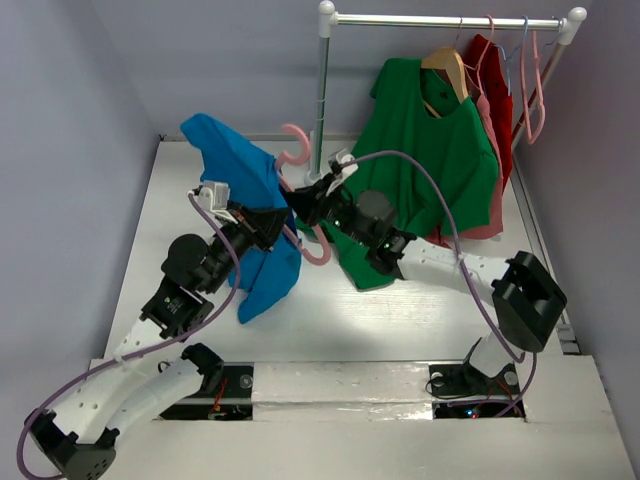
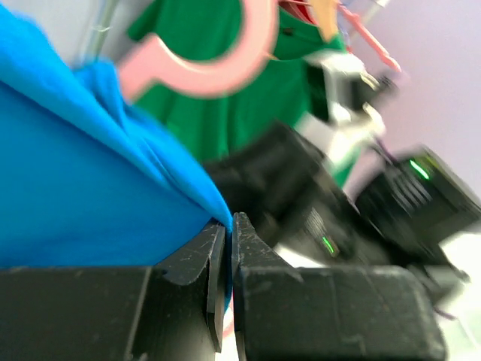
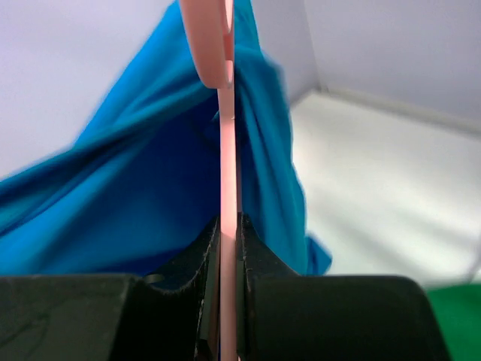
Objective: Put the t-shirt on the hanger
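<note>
Overhead, the blue t-shirt (image 1: 240, 190) drapes over the pink hanger (image 1: 299, 150), raised above the table (image 1: 400, 320) just left of the green t-shirt (image 1: 430, 150). Only the wrist views show the grips: the left end effector (image 2: 228, 226) is pressed together on a blue fold, while the right end effector (image 3: 229, 226) pinches the hanger's thin bar.

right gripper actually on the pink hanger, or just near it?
Touching. The right wrist view shows the pink hanger's thin bar running straight between the jaws of the right gripper, both pressed against it with no gap.
</note>
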You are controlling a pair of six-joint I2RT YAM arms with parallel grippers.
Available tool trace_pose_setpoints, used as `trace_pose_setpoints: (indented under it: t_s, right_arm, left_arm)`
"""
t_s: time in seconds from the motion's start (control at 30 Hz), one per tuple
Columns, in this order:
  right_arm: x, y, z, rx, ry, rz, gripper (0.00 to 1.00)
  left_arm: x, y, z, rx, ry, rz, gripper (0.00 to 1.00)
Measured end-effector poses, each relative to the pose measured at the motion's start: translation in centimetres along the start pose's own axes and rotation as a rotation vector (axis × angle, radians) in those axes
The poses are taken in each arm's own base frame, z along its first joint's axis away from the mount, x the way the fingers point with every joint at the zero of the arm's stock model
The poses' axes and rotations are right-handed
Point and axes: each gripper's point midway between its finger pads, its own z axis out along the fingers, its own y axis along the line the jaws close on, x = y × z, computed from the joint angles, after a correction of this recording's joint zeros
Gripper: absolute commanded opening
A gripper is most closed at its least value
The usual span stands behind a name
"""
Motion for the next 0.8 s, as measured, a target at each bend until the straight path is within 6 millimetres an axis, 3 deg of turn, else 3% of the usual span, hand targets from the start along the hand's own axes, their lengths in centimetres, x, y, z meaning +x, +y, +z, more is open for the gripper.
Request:
trace_pose_setpoints:
  t_s: [0.17,0.27,0.3,0.4,0.63,0.8]
  right_arm:
    - [-2.7,-1.7,1.3,-0.077,-0.106,-0.001,0.00]
    - [-3.4,-1.3,0.6,-0.102,-0.159,-0.013,0.00]
    - [-3.6,-1.2,0.1,-0.106,-0.173,-0.020,0.00]
    - [-4.2,-1.2,-1.5,-0.104,-0.208,-0.035,0.00]
    - [-3.5,-2.0,-4.2,-0.079,-0.240,-0.043,0.00]
    - [-2.2,-2.5,-5.7,-0.070,-0.219,-0.042,0.00]
  left_arm:
    - [-0.4,-2.4,1.2,0.082,0.071,0.050,0.00]
    - [0.1,-2.5,1.6,0.082,0.105,0.075,0.35]
    - [0.2,-2.4,1.5,0.076,0.110,0.078,0.54]
    - [-0.8,-2.1,1.0,0.049,0.072,0.080,0.69]
    - [-5.9,-2.4,0.6,-0.002,-0.140,0.015,0.70]
    - [-9.6,-1.5,3.3,-0.123,-0.265,-0.038,0.72]
